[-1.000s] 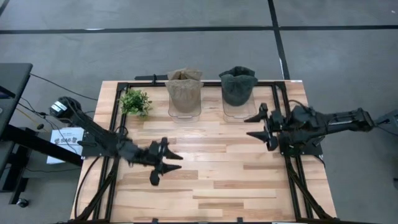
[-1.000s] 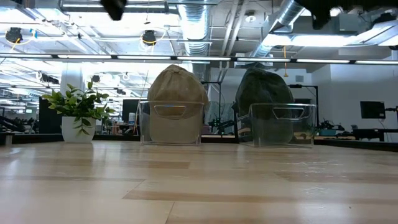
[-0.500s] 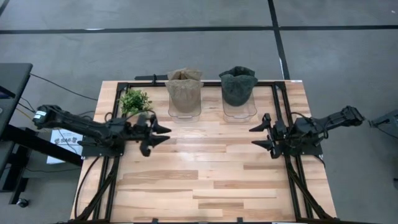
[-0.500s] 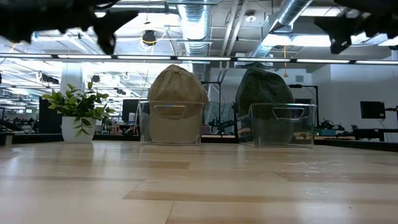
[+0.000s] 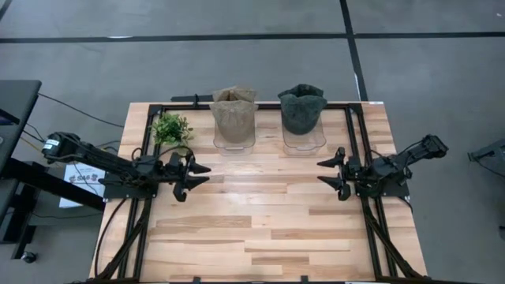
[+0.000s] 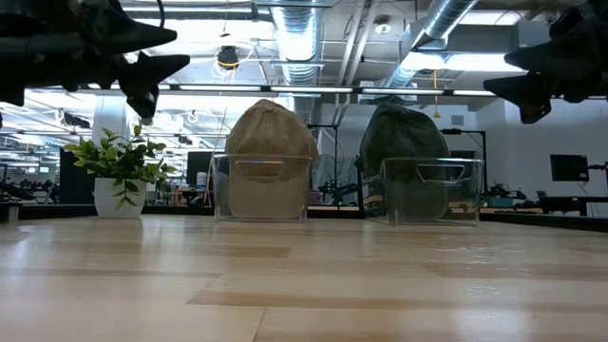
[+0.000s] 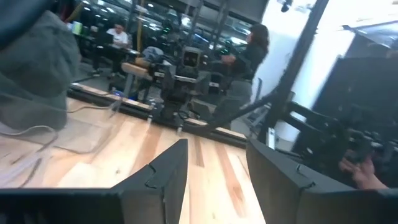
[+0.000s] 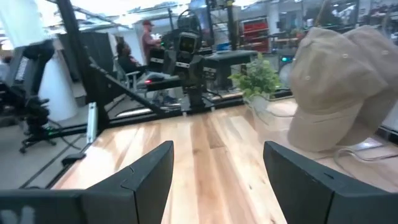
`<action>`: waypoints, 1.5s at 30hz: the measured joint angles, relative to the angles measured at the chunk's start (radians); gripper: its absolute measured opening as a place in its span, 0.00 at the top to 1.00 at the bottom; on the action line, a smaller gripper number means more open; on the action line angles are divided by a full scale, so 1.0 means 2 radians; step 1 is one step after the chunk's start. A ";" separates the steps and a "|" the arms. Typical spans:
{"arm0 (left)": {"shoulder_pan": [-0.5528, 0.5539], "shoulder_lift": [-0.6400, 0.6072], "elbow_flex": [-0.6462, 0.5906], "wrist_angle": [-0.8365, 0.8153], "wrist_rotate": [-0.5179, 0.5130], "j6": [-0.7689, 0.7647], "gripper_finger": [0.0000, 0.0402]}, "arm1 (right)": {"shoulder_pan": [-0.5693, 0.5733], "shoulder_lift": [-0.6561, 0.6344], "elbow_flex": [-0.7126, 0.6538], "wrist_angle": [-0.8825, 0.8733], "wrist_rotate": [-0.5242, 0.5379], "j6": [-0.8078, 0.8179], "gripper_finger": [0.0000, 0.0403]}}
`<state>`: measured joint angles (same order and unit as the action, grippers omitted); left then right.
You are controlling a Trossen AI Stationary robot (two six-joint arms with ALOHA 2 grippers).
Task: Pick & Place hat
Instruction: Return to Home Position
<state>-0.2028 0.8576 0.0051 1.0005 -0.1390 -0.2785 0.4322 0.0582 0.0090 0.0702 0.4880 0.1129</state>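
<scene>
On the wooden table, the job looks done: no cap is left to pick up. The left clear bin holds the brown caps and the right clear bin holds the black cap. The left gripper and right gripper hang empty near the table's sides, fingers apart. The right wrist view shows two brown caps stacked; the low view shows one round top.

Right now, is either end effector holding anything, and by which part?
Nothing is held. The left end effector and right end effector hang open and empty; the brown caps sit in the left bin, the black cap in the right bin.
</scene>
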 joint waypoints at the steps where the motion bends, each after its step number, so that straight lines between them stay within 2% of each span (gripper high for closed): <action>1: 0.000 0.001 0.000 0.000 0.006 0.003 0.60 | 0.004 0.000 0.000 0.000 0.000 0.000 0.40; 10: 0.000 0.004 0.000 0.001 0.008 0.004 0.60 | 0.023 0.000 0.000 0.000 0.000 -0.003 0.40; 25: -0.001 0.002 0.000 0.001 0.008 0.004 0.60 | 0.022 0.000 -0.001 0.000 0.000 -0.004 0.40; 30: -0.004 -0.041 0.000 0.001 0.008 0.004 0.60 | 0.022 0.000 -0.001 0.000 0.000 -0.004 0.40; 45: -0.003 -0.250 0.000 0.001 0.007 0.004 0.60 | 0.022 0.000 -0.001 0.000 0.000 -0.004 0.41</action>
<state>-0.2096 0.3571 0.0051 1.0035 -0.1257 -0.2703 0.4759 0.0586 0.0071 0.0692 0.4873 0.1059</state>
